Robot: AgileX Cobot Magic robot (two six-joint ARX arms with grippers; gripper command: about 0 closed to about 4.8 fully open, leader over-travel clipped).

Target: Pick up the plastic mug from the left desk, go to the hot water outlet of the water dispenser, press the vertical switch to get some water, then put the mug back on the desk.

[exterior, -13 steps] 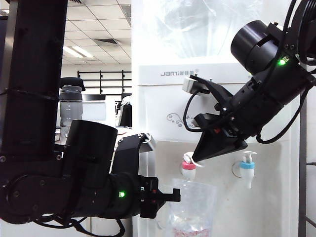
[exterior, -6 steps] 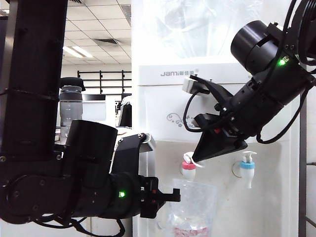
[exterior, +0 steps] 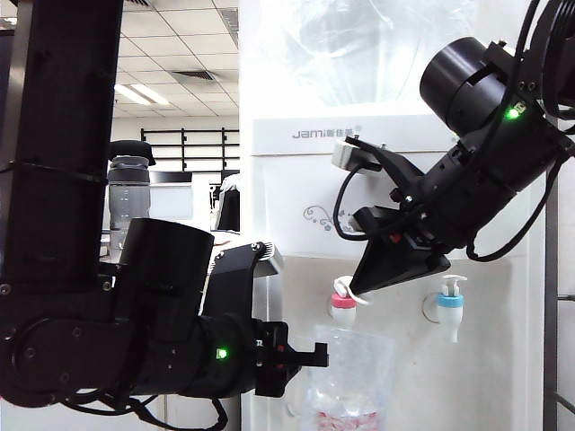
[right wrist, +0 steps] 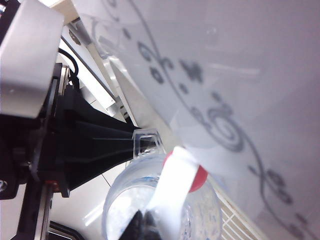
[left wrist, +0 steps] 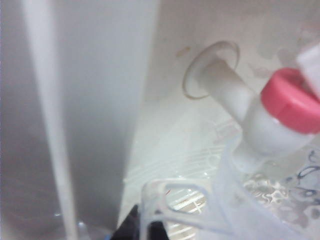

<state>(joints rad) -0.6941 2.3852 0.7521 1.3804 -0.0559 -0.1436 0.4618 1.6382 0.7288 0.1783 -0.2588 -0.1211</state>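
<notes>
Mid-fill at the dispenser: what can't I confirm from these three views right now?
- Water level: the mug is cut off by the exterior view's lower edge.
- Water stream: blurred in the left wrist view; none discernible below the hot tap.
- Left gripper on the handle: only dark tips show in its wrist view.
- Right gripper contact with the switch: blurred in its wrist view.

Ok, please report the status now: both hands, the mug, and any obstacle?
Left hand shut on plastic mug handle, under hot water outlet. Right hand shut, tip on vertical switch. No obstacle seen.
</notes>
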